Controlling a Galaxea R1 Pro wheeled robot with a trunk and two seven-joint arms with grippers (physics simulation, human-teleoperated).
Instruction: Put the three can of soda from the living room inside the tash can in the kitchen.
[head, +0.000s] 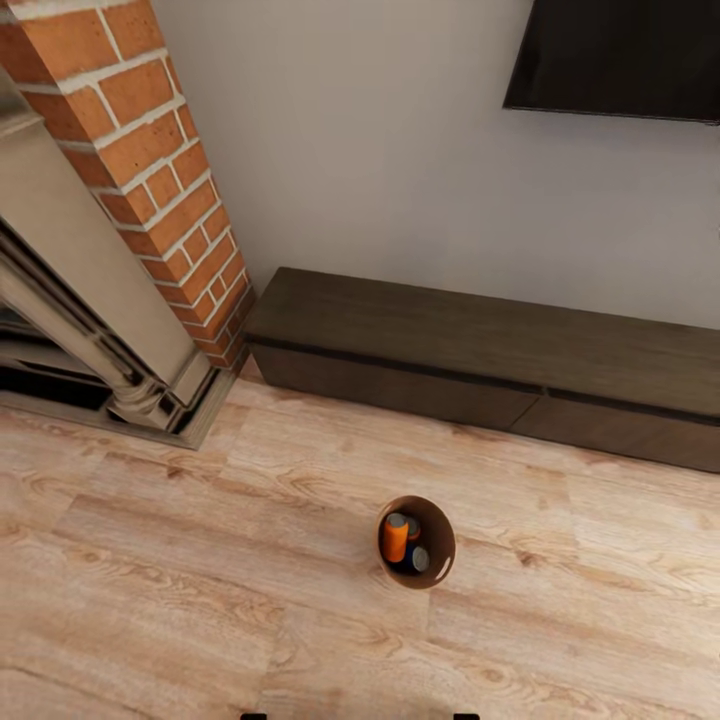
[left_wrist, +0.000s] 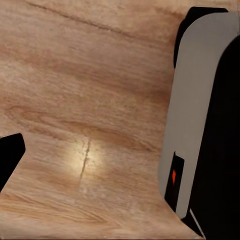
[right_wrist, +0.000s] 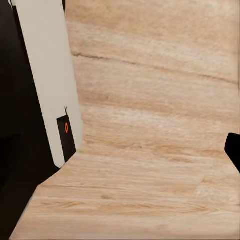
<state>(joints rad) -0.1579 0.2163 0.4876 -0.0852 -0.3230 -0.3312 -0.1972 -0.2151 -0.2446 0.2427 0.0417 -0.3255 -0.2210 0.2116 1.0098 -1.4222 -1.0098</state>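
A home living room: brick fireplace (head: 150, 170) at ten o'clock, wall-mounted TV (head: 620, 55) at one o'clock above a long dark low cabinet (head: 480, 355), light wood floor (head: 200, 600) throughout.

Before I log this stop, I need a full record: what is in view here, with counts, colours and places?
trash can: one, brown inside, standing on the floor before the cabinet
soda cans: orange one, a darker bluish one and another orange one partly hidden, inside the trash can
low cabinet: one, dark brown, along the wall
fireplace: one, red brick with pale surround, at left
TV: one, black, on the wall
floor: light wood
robot body panel: pale grey and black, seen from the wrist cameras
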